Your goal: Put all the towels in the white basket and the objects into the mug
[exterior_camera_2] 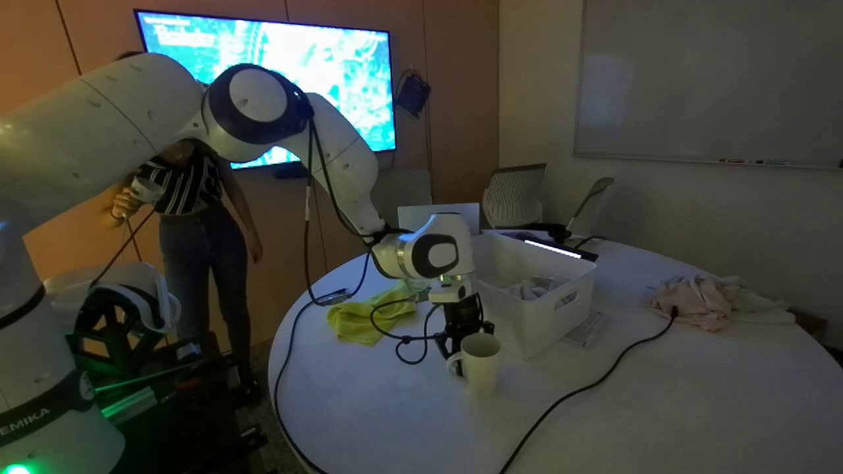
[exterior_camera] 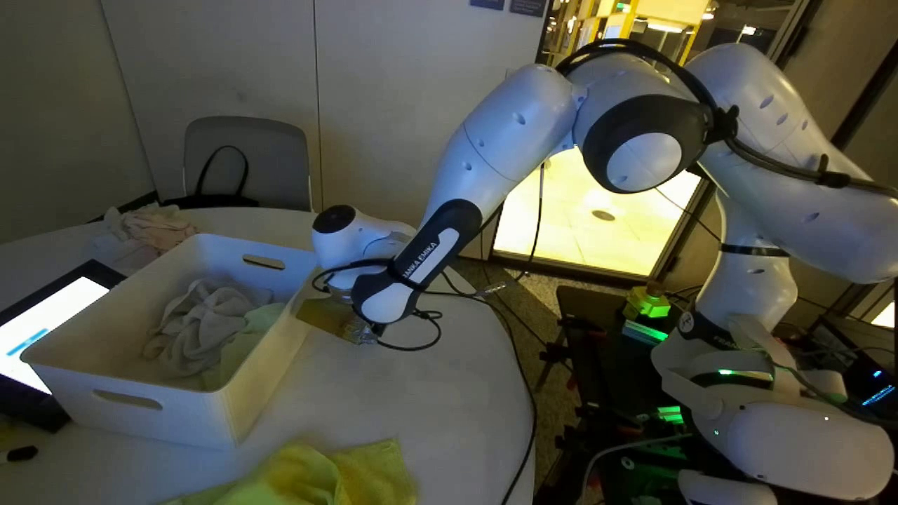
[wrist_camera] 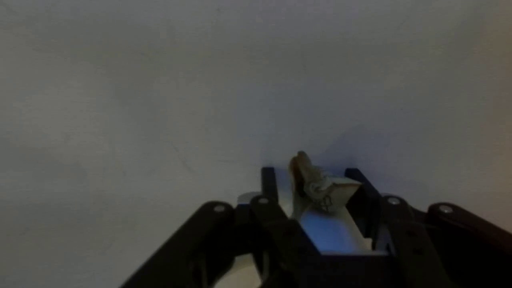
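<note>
The white basket (exterior_camera: 165, 417) stands on the round table, also in an exterior view (exterior_camera_2: 550, 322). It holds a grey-white towel (exterior_camera: 200, 322) and a pale green towel (exterior_camera: 256, 333). A yellow-green towel (exterior_camera: 316, 477) lies on the table beside it, also in an exterior view (exterior_camera_2: 372, 319). Pink and white towels (exterior_camera_2: 698, 303) lie crumpled farther along. The white mug (exterior_camera_2: 484, 365) stands upright, partly in front of my gripper (exterior_camera_2: 453, 342). In the wrist view, my gripper (wrist_camera: 312, 172) is low over the table, its fingers apart around a small crumpled object (wrist_camera: 322, 192); a gap shows at the left finger.
A lit tablet-like screen (exterior_camera: 59, 330) lies against the basket's far side. A black cable (exterior_camera_2: 593, 382) crosses the table. A small clear packet (exterior_camera_2: 586, 329) lies by the basket. Arm cables (exterior_camera: 421, 333) hang near the tabletop. A person (exterior_camera_2: 204, 217) stands behind the arm.
</note>
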Robot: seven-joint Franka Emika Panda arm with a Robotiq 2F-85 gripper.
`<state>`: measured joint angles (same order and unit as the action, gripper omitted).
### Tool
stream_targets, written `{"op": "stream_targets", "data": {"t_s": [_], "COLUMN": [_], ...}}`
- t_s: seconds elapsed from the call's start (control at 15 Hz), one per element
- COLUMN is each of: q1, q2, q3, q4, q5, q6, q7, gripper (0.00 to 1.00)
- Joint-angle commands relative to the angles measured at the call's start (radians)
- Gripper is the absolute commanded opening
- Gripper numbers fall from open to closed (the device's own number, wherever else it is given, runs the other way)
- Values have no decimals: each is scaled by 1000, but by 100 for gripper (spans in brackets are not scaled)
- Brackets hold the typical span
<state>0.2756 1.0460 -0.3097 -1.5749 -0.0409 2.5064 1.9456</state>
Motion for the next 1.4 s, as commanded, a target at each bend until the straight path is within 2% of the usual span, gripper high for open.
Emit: {"op": "stream_targets", "data": {"t_s": [0.0,0.13,0.2,0.27,0.53,0.93,1.33], "q1": [-10,-9,-7,-6,3,-9,-22], "q2": [25,24,25,22,-8,-126,-258], "q3": [4,4,4,4,13,113,127], "q4": [42,44,45,44,33,-12,-50], "q5": [-42,-54,-59,-65,-104,-132,-124], "q6": [-33,-39,-43,-44,-41,-17,-99], "q7": [1,1,2,2,-38,-312,-508], "gripper": [17,3,2,6,6,5,5]}}
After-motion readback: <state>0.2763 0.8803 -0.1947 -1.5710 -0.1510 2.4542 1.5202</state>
